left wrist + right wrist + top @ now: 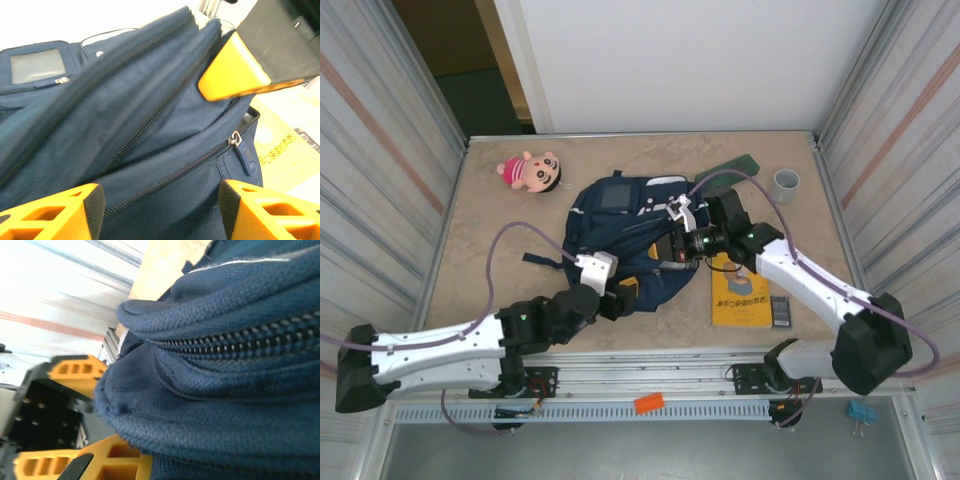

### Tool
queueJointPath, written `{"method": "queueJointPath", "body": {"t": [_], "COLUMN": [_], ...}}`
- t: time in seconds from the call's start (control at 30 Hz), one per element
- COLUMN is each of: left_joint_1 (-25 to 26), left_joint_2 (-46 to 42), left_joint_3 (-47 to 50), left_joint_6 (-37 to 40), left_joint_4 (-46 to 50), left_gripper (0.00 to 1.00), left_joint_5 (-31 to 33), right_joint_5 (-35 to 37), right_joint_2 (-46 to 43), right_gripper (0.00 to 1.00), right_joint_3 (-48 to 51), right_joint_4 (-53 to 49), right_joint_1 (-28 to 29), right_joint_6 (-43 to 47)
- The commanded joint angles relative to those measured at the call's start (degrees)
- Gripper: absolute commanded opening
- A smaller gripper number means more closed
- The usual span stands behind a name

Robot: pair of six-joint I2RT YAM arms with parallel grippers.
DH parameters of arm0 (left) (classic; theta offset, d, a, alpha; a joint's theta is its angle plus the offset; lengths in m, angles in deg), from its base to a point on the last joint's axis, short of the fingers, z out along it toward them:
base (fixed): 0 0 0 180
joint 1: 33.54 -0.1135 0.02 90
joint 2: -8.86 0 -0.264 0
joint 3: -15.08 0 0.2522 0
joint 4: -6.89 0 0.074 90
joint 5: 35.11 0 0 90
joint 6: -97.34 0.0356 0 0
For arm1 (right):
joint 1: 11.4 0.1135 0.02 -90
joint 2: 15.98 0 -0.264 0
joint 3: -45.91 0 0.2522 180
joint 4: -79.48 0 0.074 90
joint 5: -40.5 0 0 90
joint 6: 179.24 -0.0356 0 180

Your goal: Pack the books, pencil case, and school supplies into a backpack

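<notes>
Blue backpack (620, 225) lay mid-table, the right gripper (672, 243) pinching its rim tight, and the left gripper (623, 297), fingers apart, needed to grab the other rim gently so the yellow book (740, 295) could fit.

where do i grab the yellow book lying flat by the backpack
Probably its near edge, coming low from the table's front. The yellow book lies flat and thin; the backpack crowds its left, the dark device its right, and the right arm crosses its far end.
</notes>
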Motion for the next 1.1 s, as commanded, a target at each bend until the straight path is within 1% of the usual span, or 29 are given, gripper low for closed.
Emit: {"method": "queueJointPath", "body": {"t": [0.0,0.1,0.17,0.27,0.37,0.43,0.53,0.6,0.67,0.73,0.83,0.97,1.07], "left_joint_1": [-0.98,-1.17,-1.17,-1.17,-1.33,-1.88,-4.78,-7.65,-10.53,-12.24,-14.20,-18.28,-20.41], "left_joint_2": [-2.82,-4.17,-4.58,-4.67,-4.34,-3.99,-3.54,-3.44,-3.15,-2.67,-1.24,3.35,7.69], "left_joint_3": [1.79,2.63,2.50,1.68,0.48,-0.70,-1.69,-2.33,-2.50,-2.54,-2.79,-5.12,-7.37], "left_joint_6": [2.99,3.17,5.36,11.52,18.72,22.18,28.08,32.31,37.48,41.90,46.98,50.98,52.62], "left_joint_4": [2.83,2.90,3.43,4.79,5.65,6.55,6.48,7.06,7.18,7.30,6.67,5.96,5.57], "left_gripper": [0.65,0.65,0.64,0.64,0.65,0.72,0.78,0.80,0.81,0.83,0.84,0.85,0.85], "left_joint_5": [1.43,1.21,-0.27,-3.64,-6.89,-8.44,-13.46,-18.59,-25.00,-29.02,-32.42,-35.65,-34.98], "right_joint_5": [-4.08,-4.37,-5.34,-6.88,-6.72,-6.61,-7.23,-7.89,-8.63,-9.22,-9.32,-9.16,-9.54], "right_joint_2": [3.37,5.89,6.79,6.79,5.87,5.16,4.76,4.74,4.63,4.65,3.94,2.61,2.03], "right_gripper": [0.00,0.00,0.00,0.00,0.00,0.00,0.00,0.00,0.00,0.00,0.00,0.00,0.00], "right_joint_3": [-1.84,-1.70,-2.18,-3.43,-4.84,-5.13,-5.45,-6.05,-6.49,-6.95,-6.72,-5.88,-5.54], "right_joint_4": [0.92,3.19,3.05,0.83,-2.54,-3.37,-3.48,-3.61,-4.25,-5.44,-6.12,-6.88,-7.29], "right_joint_1": [-0.81,-1.72,-1.98,-2.08,-2.16,-2.25,-2.61,-2.70,-2.72,-2.70,-2.61,-2.61,-2.39], "right_joint_6": [4.66,3.57,4.21,6.67,9.69,10.59,10.60,10.73,11.19,11.88,12.36,13.18,13.58]}}
